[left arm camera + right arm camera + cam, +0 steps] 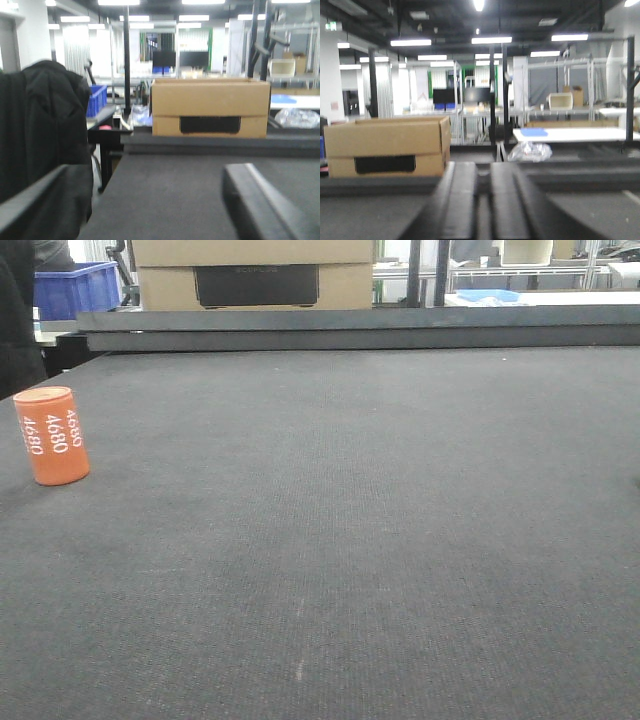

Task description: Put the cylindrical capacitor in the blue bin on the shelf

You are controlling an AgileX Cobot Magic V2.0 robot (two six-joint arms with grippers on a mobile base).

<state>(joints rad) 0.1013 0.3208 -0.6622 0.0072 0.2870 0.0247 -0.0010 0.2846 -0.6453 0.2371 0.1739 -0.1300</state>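
The cylindrical capacitor [56, 436], orange with white "4680" printed on its side, stands upright on the dark mat [350, 540] at the far left of the front view. Neither gripper appears in that view. In the left wrist view my left gripper [150, 170] is open, its fingers [252, 200] far apart with only bare mat between them. In the right wrist view my right gripper [482, 170] is shut, its two fingers [460, 195] nearly meeting with nothing in the thin slit. Neither wrist view shows the capacitor. The shelf and the blue bin are in the background.
A cardboard box [255, 275] sits behind the raised back edge [350, 330] of the mat. A blue crate [75, 290] stands in the background at far left. A black jacket [45, 130] hangs just off the mat's left edge.
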